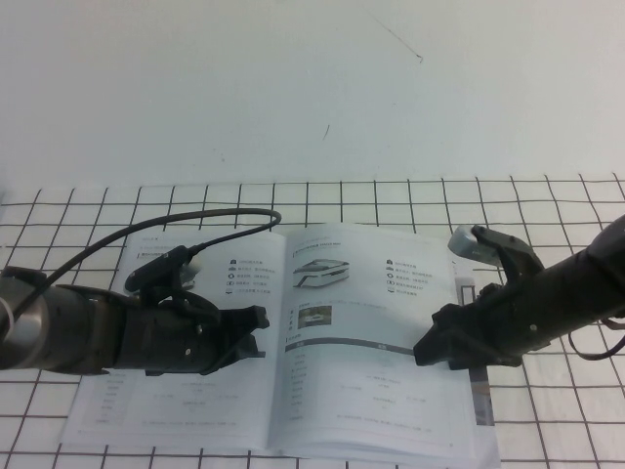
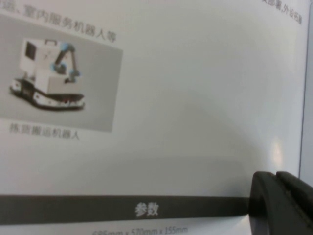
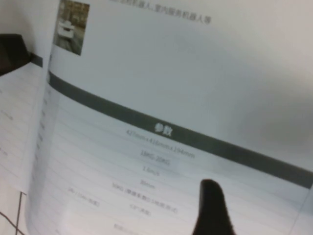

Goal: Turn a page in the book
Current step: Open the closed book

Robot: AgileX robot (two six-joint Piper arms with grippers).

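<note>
The book (image 1: pixel 186 410) lies open on the grid-patterned cloth. Its right-hand page (image 1: pixel 376 391) shows a flat white robot (image 1: pixel 322 273), a small photo and a dark grey bar (image 1: pixel 342 343). My left gripper (image 1: pixel 258 330) is shut and lies low over the left-hand page, its tips near the spine. In the left wrist view the fingers (image 2: pixel 281 203) are pressed together at the end of the dark bar (image 2: pixel 122 208). My right gripper (image 1: pixel 428 350) is shut, its tip down on the right-hand page near the bar. It also shows in the right wrist view (image 3: pixel 211 208), on the page's table.
A black cable (image 1: pixel 210 222) loops from the left arm over the book's top left corner. The cloth (image 1: pixel 547 410) extends to the right of the book, and a plain white wall (image 1: pixel 312 88) stands behind the table.
</note>
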